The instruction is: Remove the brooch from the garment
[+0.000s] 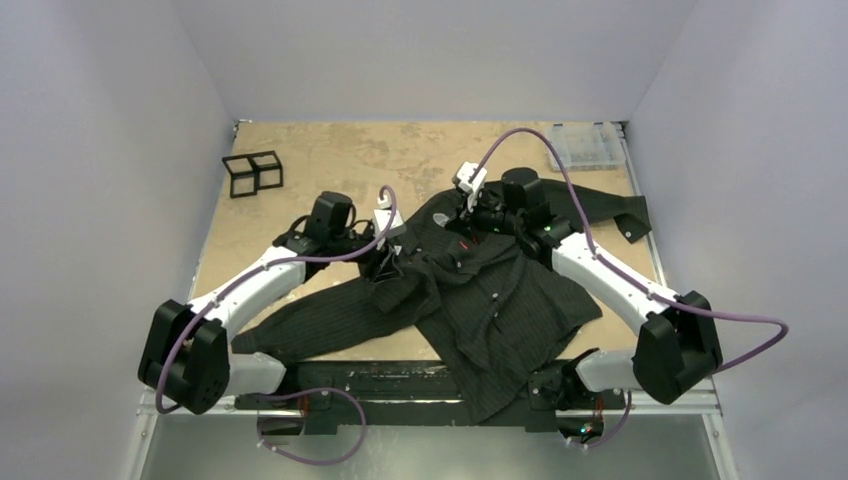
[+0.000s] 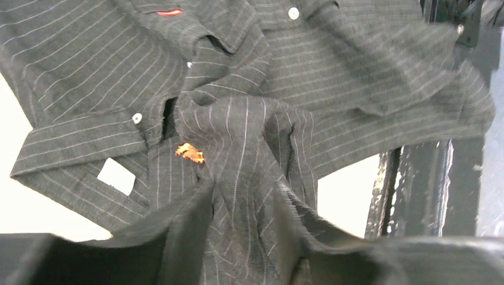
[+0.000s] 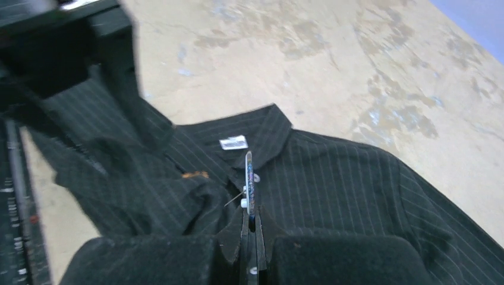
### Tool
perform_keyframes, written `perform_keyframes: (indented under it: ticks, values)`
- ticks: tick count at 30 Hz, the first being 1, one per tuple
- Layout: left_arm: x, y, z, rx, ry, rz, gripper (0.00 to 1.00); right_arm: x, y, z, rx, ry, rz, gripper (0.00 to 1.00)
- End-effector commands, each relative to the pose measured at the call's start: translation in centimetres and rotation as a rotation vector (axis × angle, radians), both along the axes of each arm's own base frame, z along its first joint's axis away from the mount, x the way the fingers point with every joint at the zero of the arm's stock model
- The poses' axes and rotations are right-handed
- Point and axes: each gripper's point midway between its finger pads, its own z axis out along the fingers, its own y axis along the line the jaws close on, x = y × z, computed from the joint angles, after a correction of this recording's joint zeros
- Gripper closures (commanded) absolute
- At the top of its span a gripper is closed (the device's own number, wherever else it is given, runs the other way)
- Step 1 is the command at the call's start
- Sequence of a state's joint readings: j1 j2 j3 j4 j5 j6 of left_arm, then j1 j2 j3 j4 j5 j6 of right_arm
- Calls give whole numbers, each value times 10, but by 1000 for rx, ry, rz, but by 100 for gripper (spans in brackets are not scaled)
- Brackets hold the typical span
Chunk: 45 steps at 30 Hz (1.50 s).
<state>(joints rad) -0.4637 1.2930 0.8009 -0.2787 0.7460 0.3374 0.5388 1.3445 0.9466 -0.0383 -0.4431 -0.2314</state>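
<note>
The top external view looks steeply down from high at 6 o'clock, taking in the whole table. Both wrist views sit close above the pinstriped shirt, sharing its collar and white label

The left arm and right arm share one build: smooth white shells on the long links; bulky, rounded black housings at shoulders, elbows and wrists; a thin purple cable trails along each arm in loose loops; a small white camera block caps each wrist; the right end effector has thick black fingers with a matte, felt-like face.
</note>
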Motion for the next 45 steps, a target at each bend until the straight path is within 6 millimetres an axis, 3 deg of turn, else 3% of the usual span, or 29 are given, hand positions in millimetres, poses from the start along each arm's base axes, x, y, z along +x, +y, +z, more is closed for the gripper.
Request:
perform_keyframes:
  ticks: [1, 4, 6, 10, 13, 19, 27, 45]
  values:
    - [25, 5, 61, -121, -116, 52, 49, -30, 15, 48, 79, 38, 202, 100]
    - [18, 4, 125, -217, -274, 16, 33, -54, 26, 81, 172, 59, 327, 100]
    - [9, 3, 156, -261, -310, -10, 32, -64, 28, 99, 216, 55, 365, 100]
    - [-4, -1, 201, -320, -404, -47, 33, -84, 31, 120, 266, 69, 443, 100]
    - [-13, -8, 222, -330, -446, -85, 36, -92, 31, 126, 265, 83, 461, 100]
    - [-38, -23, 220, -309, -451, -155, 41, -104, 34, 146, 324, 116, 464, 100]
    - [-34, -32, 223, -323, -430, -120, 52, -123, 38, 152, 370, 167, 472, 100]
    - [-47, -41, 245, -408, -394, -140, 58, -118, 43, 156, 394, 164, 420, 100]
